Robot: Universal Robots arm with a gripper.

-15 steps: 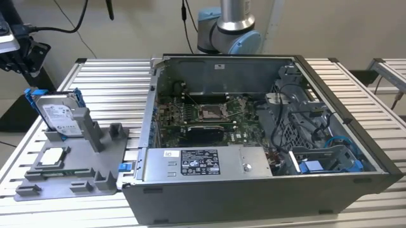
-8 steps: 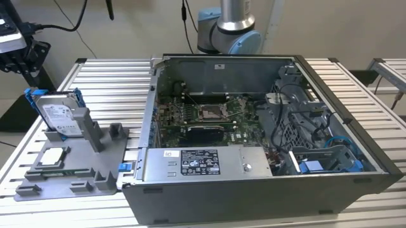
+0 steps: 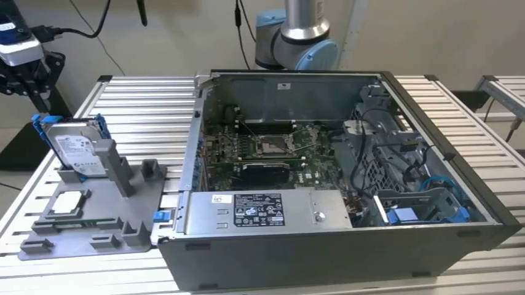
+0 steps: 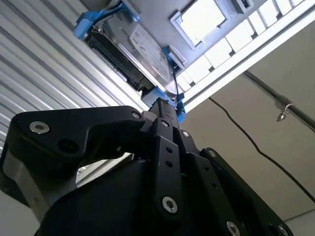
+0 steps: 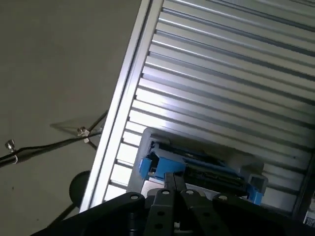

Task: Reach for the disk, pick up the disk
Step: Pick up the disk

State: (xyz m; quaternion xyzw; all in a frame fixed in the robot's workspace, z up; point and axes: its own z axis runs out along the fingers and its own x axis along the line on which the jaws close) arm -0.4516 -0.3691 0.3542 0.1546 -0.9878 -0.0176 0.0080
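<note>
Disk [image 3: 72,147] upright in grey holder [image 3: 98,227] at the surface [image 3: 147,98] edge. Likely heavy, rigid, slick, shock-sensitive; grip across blue-framed top edge. Gripper [image 4: 165,105] pressed together, near it.

Bench [image 3: 139,98]: ribbed silver metal slats, unevenly lit, with glare on the slats in the first wrist view. Second bench [image 3: 502,89]: same slatted make, stood apart at the exterior view's right. Wall [image 3: 181,31]: plain beige, behind the bench. Cables [image 3: 97,24]: black, hung before the wall. Floor [image 5: 54,64]: grey, smooth. Floor cable [image 5: 44,146]: thin, dark, lay across the floor beside the bench's edge.
</note>
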